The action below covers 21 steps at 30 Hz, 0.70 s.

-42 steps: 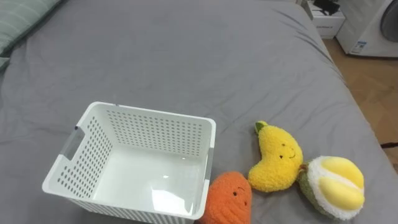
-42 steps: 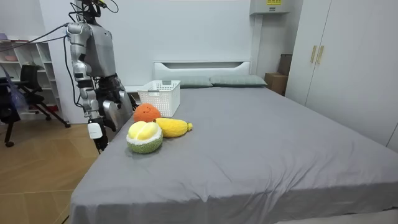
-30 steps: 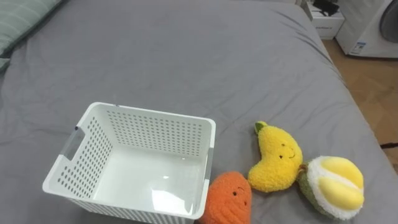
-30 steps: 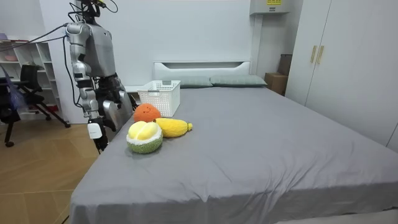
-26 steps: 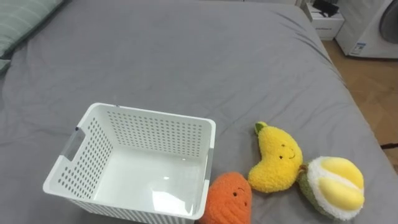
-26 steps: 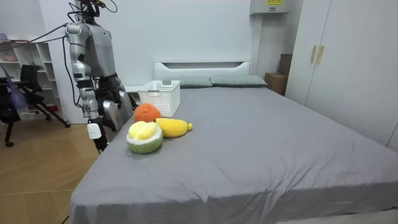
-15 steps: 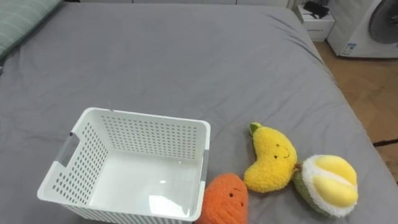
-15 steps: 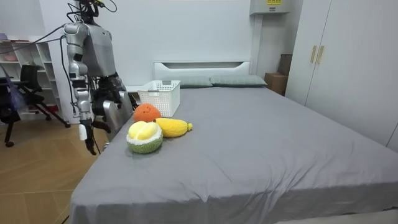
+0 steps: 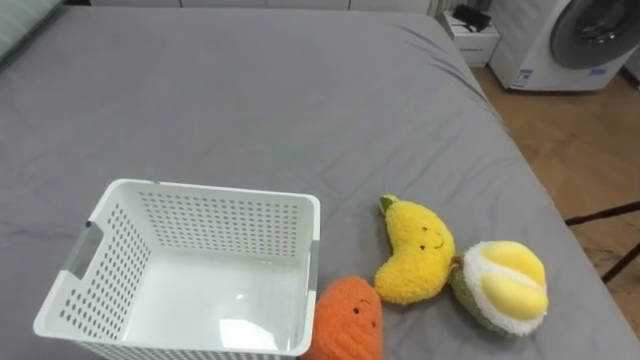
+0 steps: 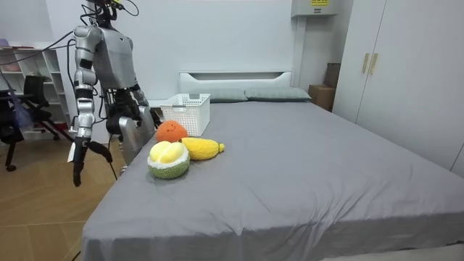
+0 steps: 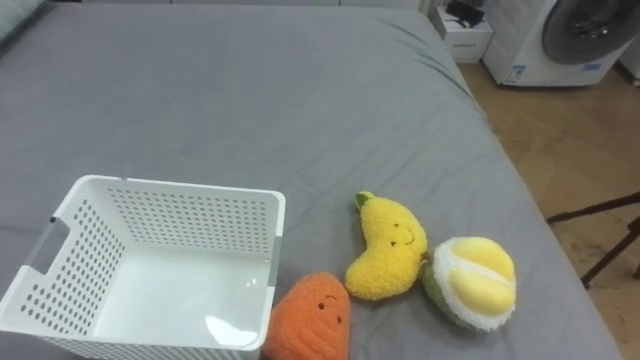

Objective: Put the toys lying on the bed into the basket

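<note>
1. The robot stands at the side of the bed (image 9: pixel 250 90), on the room view's left, as before. Its right arm has swung out from its side, away from the bed.
2. The right hand (image 10: pixel 77 165) now hangs low over the floor, well apart from the bed. A second ago it hung close by the robot's leg. Its fingers are apart.
3. The whole eye view has shifted, so the head camera has moved. More of the washing machine (image 9: pixel 580 40) shows at the far right. The basket and the toys lie as they lay before.
4. There is one white basket (image 9: pixel 220 225) of perforated plastic. It sits on the near left of the grey bed cover.
5. There are three plush toys, all on the bed outside the basket.
6. The orange toy (image 9: pixel 348 318) is nearest and lies right against the basket's near right corner.
7. The yellow toy (image 9: pixel 412 262) lies just right of the orange one and slightly farther off.
8. The green-and-yellow toy (image 9: pixel 503 285) lies rightmost, pressed to the yellow toy and near the bed's right edge.
</note>
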### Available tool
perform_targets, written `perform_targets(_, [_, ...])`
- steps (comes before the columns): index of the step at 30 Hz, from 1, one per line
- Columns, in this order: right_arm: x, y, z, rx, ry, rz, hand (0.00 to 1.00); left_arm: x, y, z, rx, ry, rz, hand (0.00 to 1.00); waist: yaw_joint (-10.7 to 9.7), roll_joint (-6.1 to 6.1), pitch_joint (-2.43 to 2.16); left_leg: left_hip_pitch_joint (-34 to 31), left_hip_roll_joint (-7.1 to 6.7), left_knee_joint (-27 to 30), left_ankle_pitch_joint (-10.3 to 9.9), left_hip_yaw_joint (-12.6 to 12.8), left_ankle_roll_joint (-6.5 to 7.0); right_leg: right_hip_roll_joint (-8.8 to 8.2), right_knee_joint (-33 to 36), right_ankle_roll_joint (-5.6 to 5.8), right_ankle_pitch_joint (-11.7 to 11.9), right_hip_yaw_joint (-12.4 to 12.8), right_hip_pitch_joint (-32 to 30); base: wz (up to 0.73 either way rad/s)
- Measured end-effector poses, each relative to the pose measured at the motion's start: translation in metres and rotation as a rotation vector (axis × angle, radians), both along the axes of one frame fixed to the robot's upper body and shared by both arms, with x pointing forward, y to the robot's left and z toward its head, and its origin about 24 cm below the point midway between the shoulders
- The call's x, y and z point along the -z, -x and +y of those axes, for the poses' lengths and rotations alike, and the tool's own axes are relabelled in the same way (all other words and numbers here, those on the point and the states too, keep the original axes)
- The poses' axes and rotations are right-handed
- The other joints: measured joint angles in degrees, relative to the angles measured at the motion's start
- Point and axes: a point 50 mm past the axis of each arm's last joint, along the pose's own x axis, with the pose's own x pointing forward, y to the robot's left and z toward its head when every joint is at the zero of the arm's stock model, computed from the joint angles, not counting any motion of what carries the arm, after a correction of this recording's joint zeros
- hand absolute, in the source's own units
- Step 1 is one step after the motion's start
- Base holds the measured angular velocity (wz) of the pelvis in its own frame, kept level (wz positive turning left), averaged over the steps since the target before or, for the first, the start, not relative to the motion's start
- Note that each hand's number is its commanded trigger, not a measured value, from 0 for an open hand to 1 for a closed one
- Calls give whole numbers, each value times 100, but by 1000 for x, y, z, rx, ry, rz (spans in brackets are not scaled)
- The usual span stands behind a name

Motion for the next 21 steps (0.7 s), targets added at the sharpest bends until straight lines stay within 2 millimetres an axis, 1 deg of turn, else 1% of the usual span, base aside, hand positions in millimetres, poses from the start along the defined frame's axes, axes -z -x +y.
perform_targets(1, [-3, -7, -6, -12, 36, -9, 0, 0, 0, 1, 2, -4, 0, 0, 0, -18, 9, -1, -13, -1, 0, -4, 0, 2, -12, 0, 6, 0, 1, 0])
perform_targets(2, [-6, -18, -11, -30, 66, -24, 0, -1, 1, 2, 5, -6, 0, 0, 26, -26, 11, -6, -17, -6, 0, -8, 0, 7, -20, 0, 5, 7, -5, 0])
perform_targets(3, [-8, -23, -13, -33, 81, -32, 0, -1, 0, 2, 15, -7, 1, 0, 32, -28, 12, -18, -17, -5, 0, -9, 0, 8, -23, 0, 6, 7, -19, 0])
perform_targets(4, [-11, -33, -16, -48, 110, -52, 0, -1, -2, 2, 35, -9, 1, 0, 49, -25, 8, -85, -16, 4, 0, -9, 0, 7, -23, 2, 11, 3, -84, 0])
perform_targets(5, [-14, -41, -19, -90, 137, -55, 0, -1, -5, 3, 52, -12, 0, 0, 81, -22, 10, -142, -13, 8, 2, -3, -1, 11, -34, 0, 25, 5, -137, 0])
perform_targets(6, [-16, -45, -20, -113, 154, -55, 0, -1, -6, 3, 53, -13, -3, 0, 107, -21, 5, -172, -13, 8, 3, 1, -2, 11, -31, 0, 26, 5, -170, 0])
perform_targets(7, [-19, -54, -21, -163, 188, -57, 0, -1, -8, 3, 56, -13, -8, 0, 151, -10, -20, -188, -13, 2, 4, -1, -3, 12, -37, -1, 29, 2, -185, 0])
perform_targets(8, [-22, -64, -22, -196, 216, -65, 0, -1, -8, 3, 64, -13, -7, 0, 160, -6, -4, -187, -13, -9, 4, 0, -4, 14, -41, -1, 29, 2, -183, 0])
perform_targets(9, [-23, -68, -22, -205, 229, -72, 0, -1, -8, 3, 71, -13, -6, 0, 159, -5, -2, -188, -13, -12, 4, 4, -4, 14, -38, -1, 30, 1, -180, 0])
perform_targets(10, [-27, -78, -23, -224, 251, -93, 0, -2, -11, 4, 87, -15, -6, 0, 171, -7, 9, -195, -13, -16, 4, 5, -4, 15, -35, 0, 34, -1, -183, 0])
perform_targets(11, [-31, -90, -23, -261, 277, -123, 0, -2, -12, 4, 99, -16, -6, 0, 185, 3, 36, -209, -14, -19, 4, 2, -4, 15, -40, 0, 34, 0, -197, 0])
perform_targets(12, [-34, -96, -23, -281, 291, -140, 0, -2, -13, 4, 105, -16, -5, 0, 191, 9, 38, -223, -15, -19, 4, 1, -4, 14, -41, 1, 34, 1, -215, -4])
perform_targets(14, [-41, -112, -19, -365, 337, -179, 0, -1, -14, 2, 134, -18, 0, 0, 288, 20, 31, -289, -8, -11, 4, 24, -4, 18, -49, 2, 34, 17, -291, -2])
perform_targets(15, [-41, -115, -18, -377, 342, -187, 0, -1, -16, 2, 144, -21, -1, 0, 316, 20, 31, -297, -8, -11, 4, 21, -4, 17, -47, 2, 34, 15, -298, 0])
perform_targets(16, [-44, -122, -15, -395, 351, -202, 0, -1, -19, 0, 152, -22, -6, 0, 352, 33, 21, -312, -9, -14, 4, 24, -4, 17, -41, 2, 34, 16, -312, 0])
perform_targets(17, [-48, -131, -12, -418, 368, -229, 0, -1, -20, -1, 162, -25, -4, 0, 374, 53, 1, -340, -10, -15, 4, 29, -4, 16, -29, 2, 34, 19, -342, 0])
perform_targets(19, [-54, -142, -7, -474, 396, -265, 0, -1, -23, -1, 166, -27, -4, 0, 399, 80, -18, -366, -9, -12, 6, 46, -3, 16, -20, 1, 35, 14, -364, 0])
perform_targets(21, [-59, -151, -3, -532, 423, -288, 0, -1, -26, -2, 169, -27, -10, 0, 454, 87, -24, -402, -7, -4, 8, 47, -4, 16, -16, 1, 35, 15, -399, 0])
